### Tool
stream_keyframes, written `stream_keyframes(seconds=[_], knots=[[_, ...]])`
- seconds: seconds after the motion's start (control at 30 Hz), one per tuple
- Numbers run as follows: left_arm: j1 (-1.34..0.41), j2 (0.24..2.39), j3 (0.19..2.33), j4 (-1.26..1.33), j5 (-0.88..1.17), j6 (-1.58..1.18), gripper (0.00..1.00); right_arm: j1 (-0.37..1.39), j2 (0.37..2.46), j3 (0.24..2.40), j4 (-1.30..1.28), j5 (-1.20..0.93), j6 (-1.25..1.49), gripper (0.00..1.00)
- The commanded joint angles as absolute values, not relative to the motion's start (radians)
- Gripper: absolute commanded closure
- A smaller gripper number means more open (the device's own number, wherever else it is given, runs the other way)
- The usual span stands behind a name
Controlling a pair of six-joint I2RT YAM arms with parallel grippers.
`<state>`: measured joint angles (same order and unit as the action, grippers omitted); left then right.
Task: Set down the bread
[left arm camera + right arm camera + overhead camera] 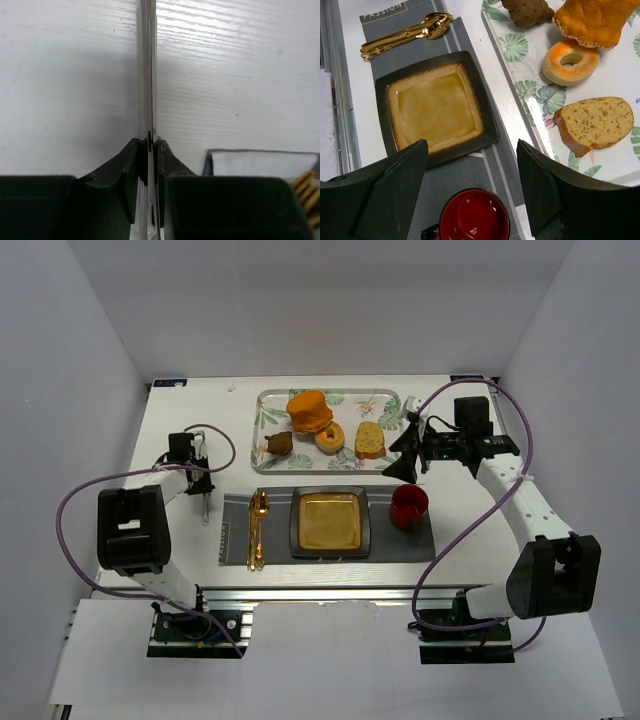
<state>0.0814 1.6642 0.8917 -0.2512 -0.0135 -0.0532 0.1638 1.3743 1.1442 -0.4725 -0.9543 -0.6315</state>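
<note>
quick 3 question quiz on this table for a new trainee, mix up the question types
1. True or false: the bread lies on the square plate.
2. What stands on the mat to the right of the plate? A) red cup B) gold spoon C) brown lump
3. Fill in: the right tool is ___, holding nothing, while the left tool is shut on a thin metal utensil.

Key: 1 false, it lies on the leafy tray; 2 A; 3 open.

Doughnut near bread
</note>
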Motion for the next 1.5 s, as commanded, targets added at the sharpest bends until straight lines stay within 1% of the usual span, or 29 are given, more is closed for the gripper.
stream_keyframes(seconds=[0.0,0.07,0.13,0.2,0.27,0.33,0.37,0.43,0.47,0.57,0.6,0.73,0.87,0.97,1.1,1.23,1.47], knots=[[0.086,1.553,0.923,-0.262,0.081,-0.084,0.86,0.161,1.338,1.144,-0.474,-0.954,-0.632,0.23],[0.087,1.477,0.955,-0.267,0.155,-0.136,0.89,0.160,1.336,1.146,-0.474,-0.946,-0.632,0.23],[0.083,1.415,1.014,-0.281,0.286,-0.185,0.93,0.158,1.338,1.153,-0.476,-0.937,-0.632,0.23],[0.043,1.388,1.063,-0.284,0.395,-0.261,0.92,0.152,1.339,1.158,-0.468,-0.928,-0.627,0.23],[-0.032,1.373,1.094,-0.294,0.466,-0.320,0.88,0.140,1.341,1.167,-0.460,-0.928,-0.606,0.23],[-0.084,1.374,1.126,-0.296,0.523,-0.357,0.83,0.111,1.329,1.164,-0.399,-0.931,-0.559,0.23],[-0.130,1.384,1.137,-0.305,0.534,-0.389,0.77,0.098,1.324,1.155,-0.368,-0.933,-0.502,0.22],[-0.172,1.390,1.144,-0.278,0.551,-0.438,0.71,0.061,1.313,1.152,-0.295,-0.946,-0.454,0.22],[-0.202,1.406,1.152,-0.259,0.554,-0.480,0.63,0.039,1.312,1.152,-0.278,-0.950,-0.415,0.22],[-0.256,1.443,1.193,-0.220,0.554,-0.526,0.56,0.012,1.313,1.158,-0.239,-0.963,-0.376,0.22],[-0.271,1.477,1.209,-0.212,0.548,-0.531,0.55,-0.020,1.315,1.158,-0.235,-0.971,-0.358,0.22],[-0.342,1.595,1.307,-0.193,0.543,-0.542,0.53,-0.055,1.310,1.147,-0.221,-0.985,-0.338,0.22],[-0.414,1.724,1.452,-0.238,0.493,-0.522,0.53,-0.083,1.301,1.128,-0.216,-0.997,-0.325,0.22],[-0.449,1.813,1.517,-0.279,0.457,-0.500,0.53,-0.094,1.290,1.108,-0.215,-1.006,-0.322,0.22],[-0.480,1.908,1.652,-0.357,0.353,-0.471,0.53,-0.101,1.282,1.092,-0.213,-1.014,-0.319,0.22],[-0.500,1.996,1.761,-0.449,0.287,-0.436,0.50,-0.106,1.284,1.088,-0.209,-1.020,-0.319,0.22],[-0.506,2.086,1.861,-0.544,0.279,-0.388,0.48,-0.109,1.295,1.083,-0.196,-1.032,-0.310,0.22]])
